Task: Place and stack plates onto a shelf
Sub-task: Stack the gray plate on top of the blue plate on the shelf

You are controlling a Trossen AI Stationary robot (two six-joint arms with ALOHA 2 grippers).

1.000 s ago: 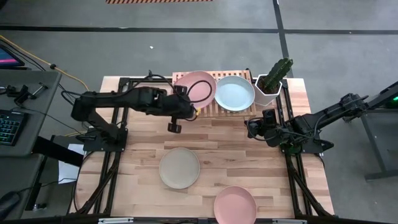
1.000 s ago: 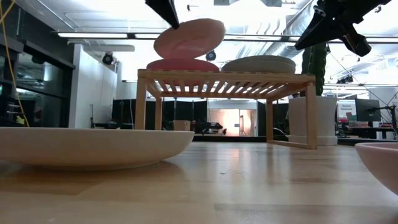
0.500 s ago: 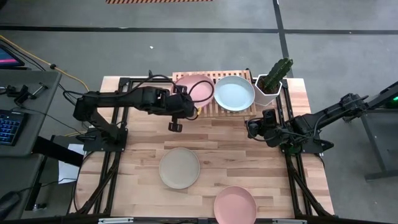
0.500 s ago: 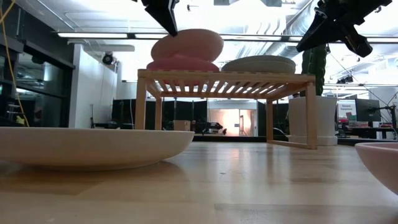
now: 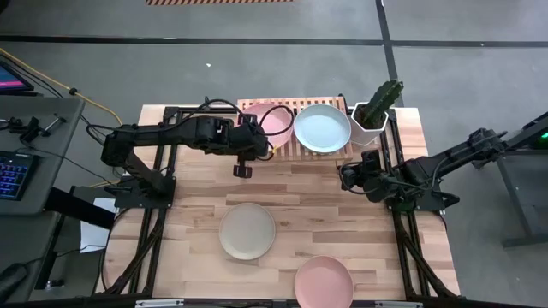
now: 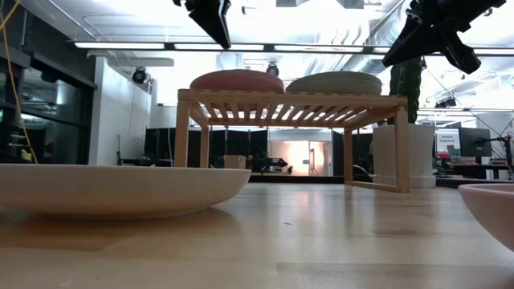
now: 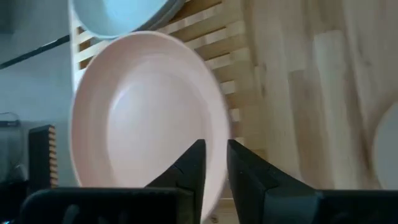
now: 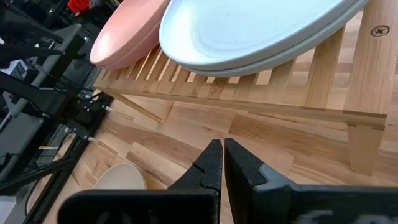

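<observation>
Fingers of our left gripper (image 7: pixel 214 163) stand slightly apart just above the pink plate's (image 5: pixel 272 121) rim, stacked on the shelf (image 5: pixel 287 147) at twelve o'clock; our right fingers (image 8: pixel 222 163) pinch closed, empty. We judge release done; next, the beige plate (image 5: pixel 247 231) at six o'clock on the desk (image 5: pixel 317 205).

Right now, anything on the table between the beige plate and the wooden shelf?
No. In the high view only bare wood separates the round beige plate from the slatted light-wood shelf.

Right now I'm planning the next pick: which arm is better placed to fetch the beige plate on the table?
Probably left. The left gripper is free beside the shelf, on the beige plate's side; the right gripper waits farther across.
</observation>
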